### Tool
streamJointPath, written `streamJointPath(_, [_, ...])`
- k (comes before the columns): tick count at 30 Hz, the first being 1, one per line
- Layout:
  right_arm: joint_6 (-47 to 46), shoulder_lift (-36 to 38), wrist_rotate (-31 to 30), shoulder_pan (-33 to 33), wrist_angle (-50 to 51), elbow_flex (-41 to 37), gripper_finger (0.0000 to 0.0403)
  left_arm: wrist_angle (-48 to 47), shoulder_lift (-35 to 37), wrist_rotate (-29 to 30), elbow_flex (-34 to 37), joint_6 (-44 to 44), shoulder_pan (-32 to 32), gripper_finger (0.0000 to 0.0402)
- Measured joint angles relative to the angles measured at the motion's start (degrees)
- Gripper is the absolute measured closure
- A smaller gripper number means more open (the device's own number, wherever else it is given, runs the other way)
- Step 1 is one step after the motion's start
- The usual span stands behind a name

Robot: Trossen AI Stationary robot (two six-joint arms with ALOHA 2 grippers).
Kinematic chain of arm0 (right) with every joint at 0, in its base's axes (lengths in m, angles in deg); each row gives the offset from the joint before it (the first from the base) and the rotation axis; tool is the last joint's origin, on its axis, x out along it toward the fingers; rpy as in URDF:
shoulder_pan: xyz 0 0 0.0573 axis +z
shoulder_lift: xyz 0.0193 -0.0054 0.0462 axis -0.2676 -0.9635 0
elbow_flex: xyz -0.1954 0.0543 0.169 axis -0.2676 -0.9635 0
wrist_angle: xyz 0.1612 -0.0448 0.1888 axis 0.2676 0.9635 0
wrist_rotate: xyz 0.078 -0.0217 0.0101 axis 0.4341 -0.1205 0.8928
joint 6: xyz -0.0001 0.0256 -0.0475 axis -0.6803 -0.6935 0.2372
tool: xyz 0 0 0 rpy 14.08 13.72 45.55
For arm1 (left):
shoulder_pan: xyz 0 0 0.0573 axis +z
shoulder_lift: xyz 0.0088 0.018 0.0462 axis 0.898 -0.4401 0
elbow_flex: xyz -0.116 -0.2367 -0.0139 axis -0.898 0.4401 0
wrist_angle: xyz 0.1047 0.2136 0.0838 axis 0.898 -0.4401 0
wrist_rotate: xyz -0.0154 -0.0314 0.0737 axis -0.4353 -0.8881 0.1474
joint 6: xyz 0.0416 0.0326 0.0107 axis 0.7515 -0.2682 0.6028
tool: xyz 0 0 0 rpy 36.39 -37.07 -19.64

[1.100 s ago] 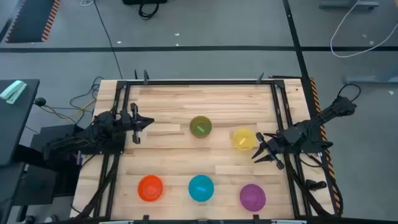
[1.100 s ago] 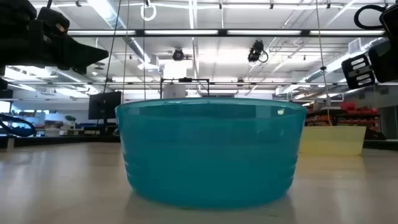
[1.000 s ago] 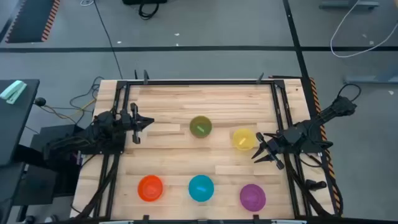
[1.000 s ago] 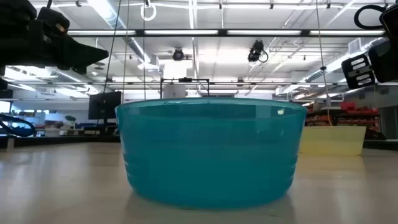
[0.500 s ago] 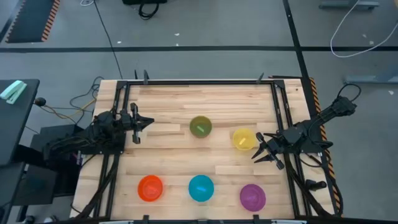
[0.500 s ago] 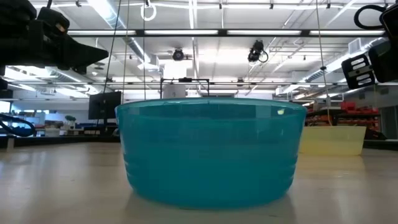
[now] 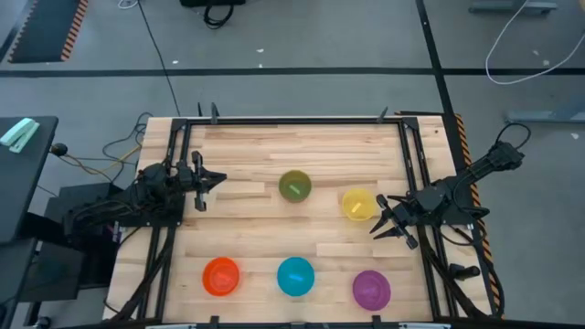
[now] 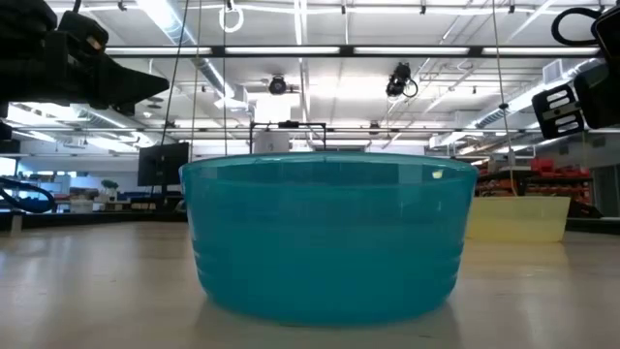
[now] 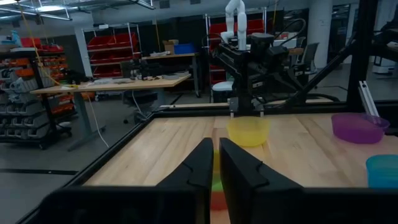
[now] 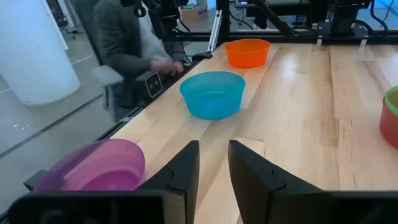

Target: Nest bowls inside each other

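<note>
Six bowls stand on the wooden table: olive green inside a red one at the middle, yellow right of it, and along the near edge orange, blue and purple. My left gripper hovers level at the left side, shut and empty, pointing toward the olive bowl. My right gripper hangs open just near and right of the yellow bowl and touches nothing. In the low view the blue bowl fills the front, with the yellow bowl behind it.
Black frame rails run along the table's left and right sides. Cables lie off the left edge. A seated person shows beyond the table's near edge in the right wrist view. Bare wood lies along the far half of the table.
</note>
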Motion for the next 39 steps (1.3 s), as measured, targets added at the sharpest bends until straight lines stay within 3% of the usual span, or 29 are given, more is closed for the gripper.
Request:
streamJointPath(34, [0.06,0.0,-0.01,0.0,0.0,0.0,0.0309,0.02,0.01,0.0,0.0,0.0,0.0,0.0363])
streamJointPath(39, [4.84,0.0,0.0,0.02,-0.02,0.0,0.0309,0.02,0.02,0.0,0.0,0.0,-0.02,0.0362])
